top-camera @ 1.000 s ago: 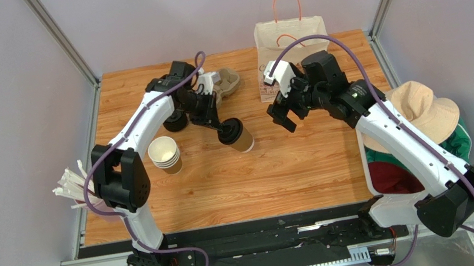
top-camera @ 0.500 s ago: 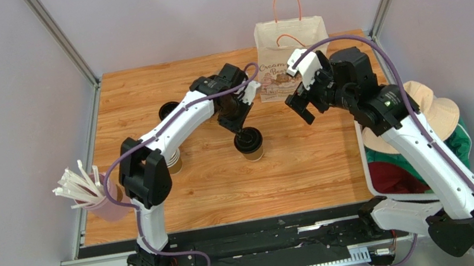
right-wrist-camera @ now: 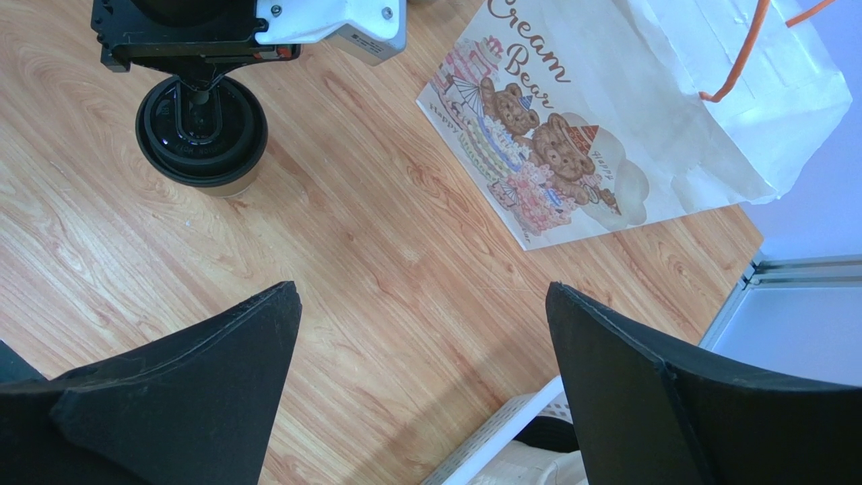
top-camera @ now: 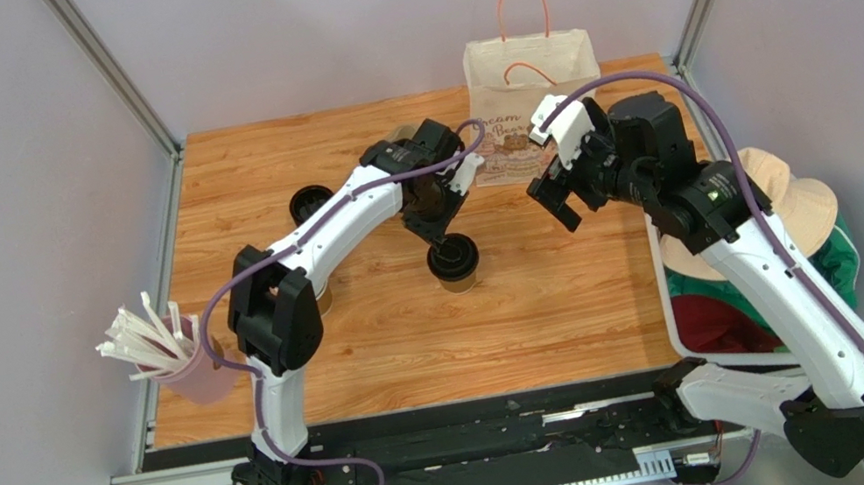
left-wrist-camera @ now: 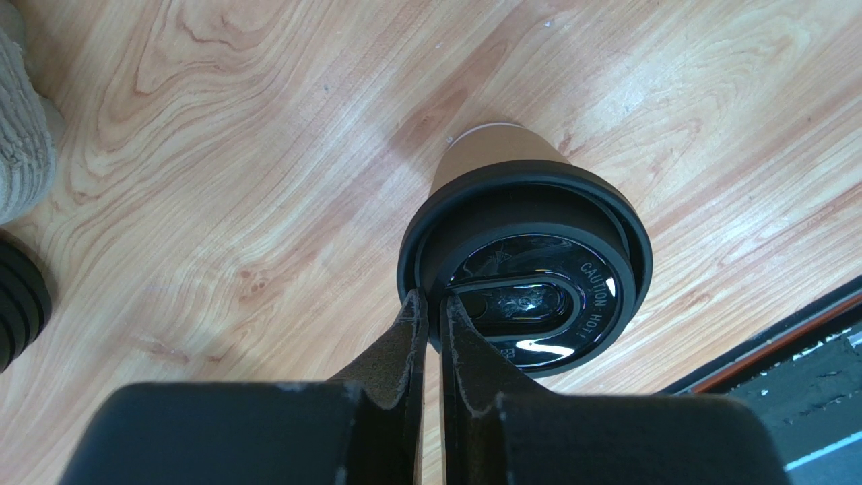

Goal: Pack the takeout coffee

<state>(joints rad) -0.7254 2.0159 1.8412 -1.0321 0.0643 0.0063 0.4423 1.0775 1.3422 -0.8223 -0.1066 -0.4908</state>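
Note:
The takeout coffee [top-camera: 456, 264], a kraft-brown cup with a black sip lid, stands upright on the wooden table near the middle. It also shows in the left wrist view [left-wrist-camera: 526, 273] and the right wrist view [right-wrist-camera: 202, 129]. My left gripper [top-camera: 445, 242] is above it, its jaws pinched on the near rim of the lid [left-wrist-camera: 433, 303]. My right gripper [top-camera: 554, 189] is open and empty, hovering to the right of the cup over bare table [right-wrist-camera: 420, 293]. The cream paper bag [top-camera: 533, 102] with orange handles and a bear print [right-wrist-camera: 627, 131] is at the back.
A stack of black lids [top-camera: 310, 201] sits to the left, with a grey pulp carrier [left-wrist-camera: 20, 131] near it. A pink holder of straws [top-camera: 170, 355] stands at the left edge. A white basket [top-camera: 678, 319] with a tan hat [top-camera: 784, 200] is at the right.
My left gripper carried the tilted coffee to the right and it now stands upright. My right gripper moved right and back toward the bag.

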